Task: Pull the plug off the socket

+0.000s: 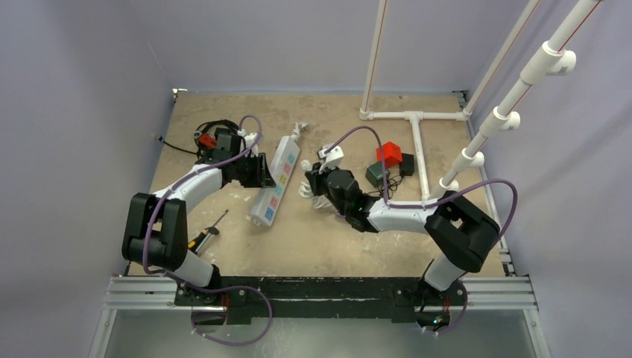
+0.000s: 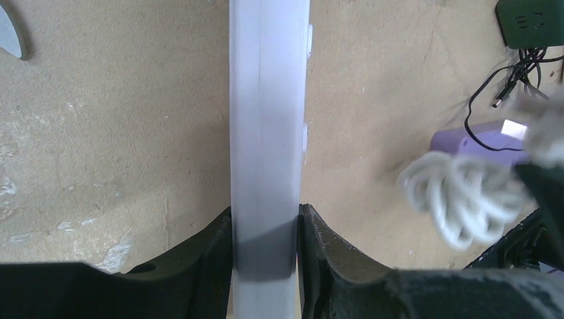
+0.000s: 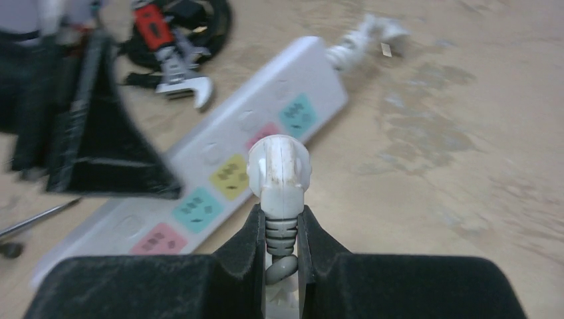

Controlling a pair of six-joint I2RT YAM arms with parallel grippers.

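**Desk:** Where is the plug right now?

**Me:** In my right gripper (image 3: pixel 281 232). Both fingers (image 3: pixel 243 246) are closed on the ribbed neck of the plug (image 3: pixel 279 166), and its round white head sticks out past the fingertips. It is out of the power strip (image 1: pixel 276 181). From the right wrist view the plug hangs in front of the pastel outlets, not seated in any of them. From overhead that gripper sits to the right of the strip, apart from it.

**Desk:** And the strip?

**Me:** It is held slanted above the table (image 1: pixel 335 239), left of centre, with its cord end pointing away from me. My left gripper (image 2: pixel 265 246) has it clamped around mid-length. One finger (image 2: pixel 206 249) presses the outlet face and the other the back, and the white body runs straight out between them.

**Desk:** Anything crowding you?

**Me:** A coil of white cord (image 2: pixel 459 199) bunches at the right gripper, just beside a purple bar (image 2: pixel 479 141). A wrench (image 3: pixel 183 80) with a red handle lies beyond the strip by my left arm. A screwdriver (image 1: pixel 209 233) is on the near side. A red block (image 1: pixel 388 154) sits behind my right arm.
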